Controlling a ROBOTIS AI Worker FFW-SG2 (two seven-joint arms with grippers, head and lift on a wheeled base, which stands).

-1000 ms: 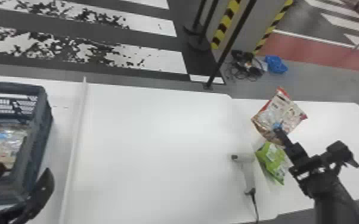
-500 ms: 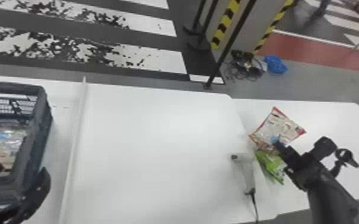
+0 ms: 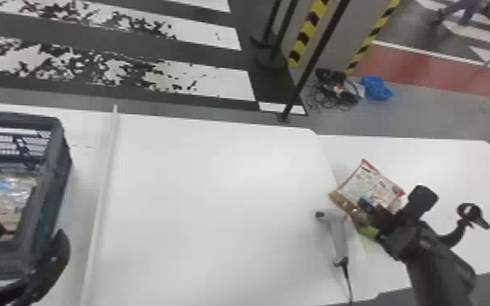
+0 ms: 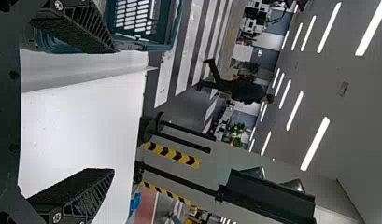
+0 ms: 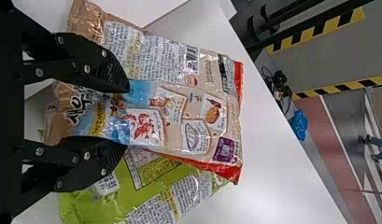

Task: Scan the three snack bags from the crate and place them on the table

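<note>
White table; striped floor beyond; grey pillar

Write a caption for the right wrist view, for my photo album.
Black fingers parted over a tan snack bag, which partly covers a green one on a white table.

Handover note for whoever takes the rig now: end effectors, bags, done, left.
Left end effector: open, at the crate.
Right end effector: at the brown bag; can't tell if holding.
Green bag: on the table, partly under brown.
Scanner: lying on the table.
Done: green placed; scans unconfirmed.
Left: confirm brown is released, then scan and place the crate's contents.
</note>
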